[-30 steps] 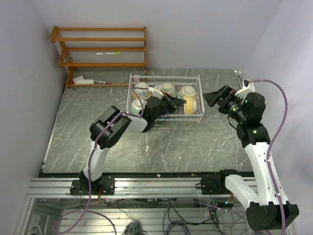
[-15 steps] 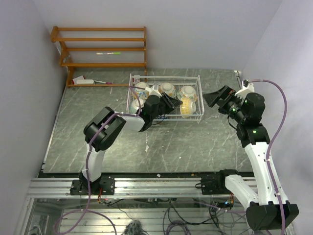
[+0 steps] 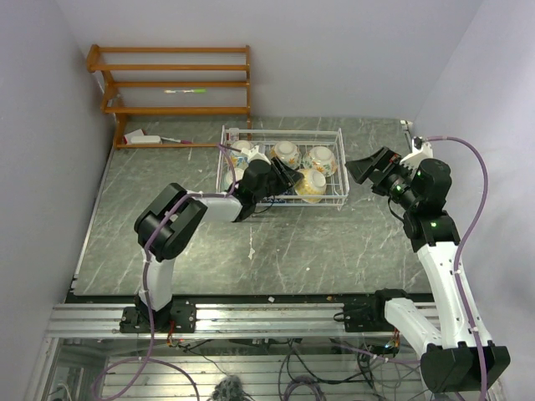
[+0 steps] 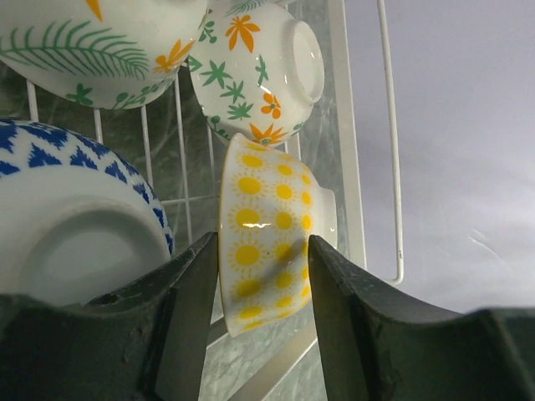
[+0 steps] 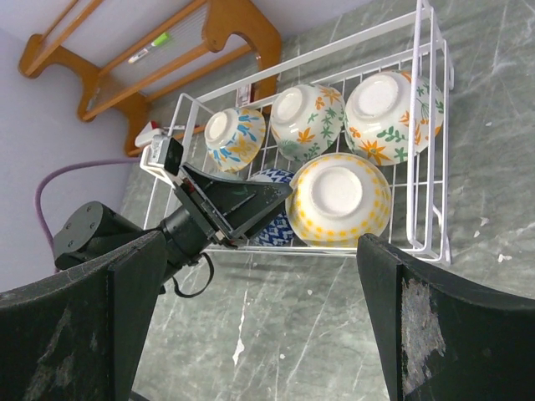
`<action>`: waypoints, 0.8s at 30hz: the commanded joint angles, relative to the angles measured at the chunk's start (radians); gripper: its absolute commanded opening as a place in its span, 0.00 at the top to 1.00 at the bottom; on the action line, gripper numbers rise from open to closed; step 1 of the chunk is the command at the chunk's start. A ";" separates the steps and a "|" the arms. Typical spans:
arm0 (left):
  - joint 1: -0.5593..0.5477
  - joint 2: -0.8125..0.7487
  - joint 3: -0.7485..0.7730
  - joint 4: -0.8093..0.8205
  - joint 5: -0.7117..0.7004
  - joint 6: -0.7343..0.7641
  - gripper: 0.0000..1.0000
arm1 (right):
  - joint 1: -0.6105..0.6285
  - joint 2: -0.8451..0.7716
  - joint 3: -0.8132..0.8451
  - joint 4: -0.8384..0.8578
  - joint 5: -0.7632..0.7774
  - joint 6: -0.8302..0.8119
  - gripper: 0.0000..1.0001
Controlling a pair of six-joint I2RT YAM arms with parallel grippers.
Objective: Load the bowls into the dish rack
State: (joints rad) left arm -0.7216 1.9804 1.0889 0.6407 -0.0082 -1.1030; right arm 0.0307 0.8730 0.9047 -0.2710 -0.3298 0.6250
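The white wire dish rack point(image 3: 280, 131) holds several upturned bowls. A yellow sun-patterned bowl point(image 3: 311, 185) lies base up in its near right part. My left gripper point(image 3: 282, 177) is open just left of it. In the left wrist view the yellow bowl point(image 4: 272, 217) stands between the fingertips point(image 4: 188, 301). A blue-patterned bowl point(image 4: 75, 217) and two floral bowls point(image 4: 259, 67) lie beside it. My right gripper point(image 3: 369, 167) is open and empty, raised right of the rack point(image 5: 435, 125), looking down on the yellow bowl point(image 5: 338, 196).
A brown wooden slatted shelf point(image 3: 171, 83) stands against the back wall at the far left, with a pen on it and a white object point(image 3: 142, 138) at its foot. Walls close in left and right. The dark marble table point(image 3: 292, 242) lies in front of the rack.
The yellow bowl went from tilted in my left gripper to base up in the rack. The left gripper let go and drew back leftward. The right arm stayed still.
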 commanded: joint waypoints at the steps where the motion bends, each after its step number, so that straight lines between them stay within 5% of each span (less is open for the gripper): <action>1: 0.002 -0.053 0.011 -0.112 -0.060 0.080 0.42 | -0.009 0.001 -0.012 0.036 -0.017 0.007 0.03; 24: 0.003 -0.214 0.152 -0.494 -0.202 0.294 0.36 | -0.010 0.033 -0.003 0.085 -0.072 0.016 0.03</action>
State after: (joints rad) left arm -0.7216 1.8221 1.2091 0.2028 -0.1524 -0.8764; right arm 0.0273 0.9020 0.9005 -0.2260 -0.3733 0.6464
